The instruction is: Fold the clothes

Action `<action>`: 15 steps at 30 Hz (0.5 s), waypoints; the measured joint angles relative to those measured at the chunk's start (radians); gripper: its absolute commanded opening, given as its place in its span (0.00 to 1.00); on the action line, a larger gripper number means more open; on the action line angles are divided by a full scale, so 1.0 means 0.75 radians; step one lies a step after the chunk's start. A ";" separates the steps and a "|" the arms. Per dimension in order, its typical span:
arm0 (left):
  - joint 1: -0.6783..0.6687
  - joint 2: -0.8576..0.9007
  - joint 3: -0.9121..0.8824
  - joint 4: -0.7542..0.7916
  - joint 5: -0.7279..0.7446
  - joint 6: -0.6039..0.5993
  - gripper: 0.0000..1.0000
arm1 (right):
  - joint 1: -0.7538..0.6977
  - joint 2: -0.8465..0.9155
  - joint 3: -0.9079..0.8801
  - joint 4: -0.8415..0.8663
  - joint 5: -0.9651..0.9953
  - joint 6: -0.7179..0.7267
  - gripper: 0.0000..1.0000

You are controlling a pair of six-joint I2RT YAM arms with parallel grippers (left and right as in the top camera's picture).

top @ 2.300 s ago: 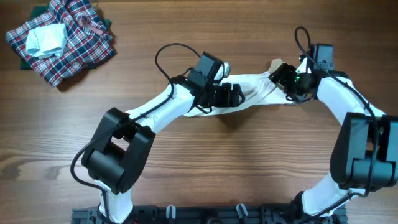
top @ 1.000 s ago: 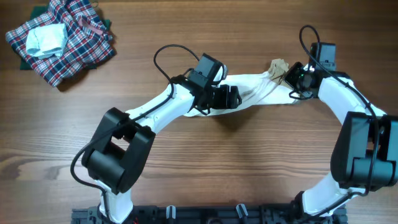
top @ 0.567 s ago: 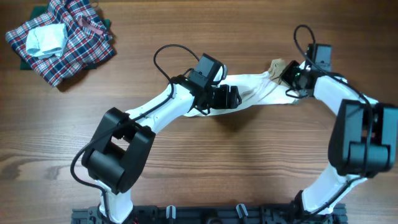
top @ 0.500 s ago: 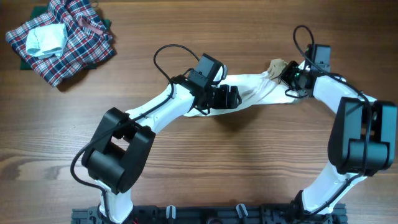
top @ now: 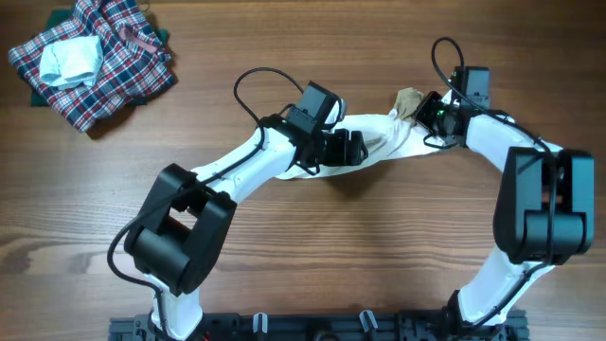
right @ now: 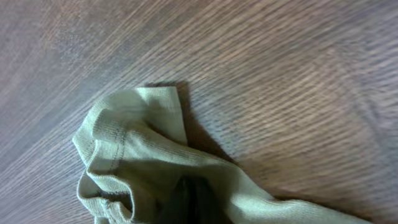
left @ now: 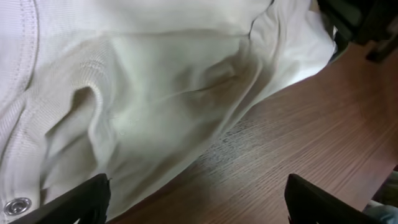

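Brown wood-grain table (top: 379, 246) filled every view. Nearest the base edge, both arms rose from the mount and bent inward toward mid-table.

Mid-table lay the white garment (top: 383, 134), pulled into a narrow, wrinkled band running left to right between the two claws. Over its middle sat the left gripper (top: 350, 147), jaws spread wide with nothing pinched. The left wrist view showed its black fingertips (left: 81, 202) at the lower corners, well apart, with creased white cloth (left: 155, 81) and bare wood between them. Could not tell whether the tips touched the fabric. A metal snap (left: 17, 206) showed at the cloth's lower left edge.

Slightly farther, at the band's right end, the right gripper (top: 426, 114) was clamped tight on the garment. The tan cuff (top: 409, 98) bunched just beyond it. In the right wrist view that cuff (right: 124, 155) lay crumpled on the wood, with a stitched hem showing; the fingers were mostly hidden under the cloth.

Far left corner held a plaid heap (top: 114, 76), well apart from the garment. A pale folded piece (top: 69, 59) rested on top of it.
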 measured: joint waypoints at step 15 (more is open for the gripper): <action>0.000 0.000 0.000 -0.093 -0.134 0.000 0.96 | 0.009 -0.033 0.093 -0.286 0.293 -0.010 0.10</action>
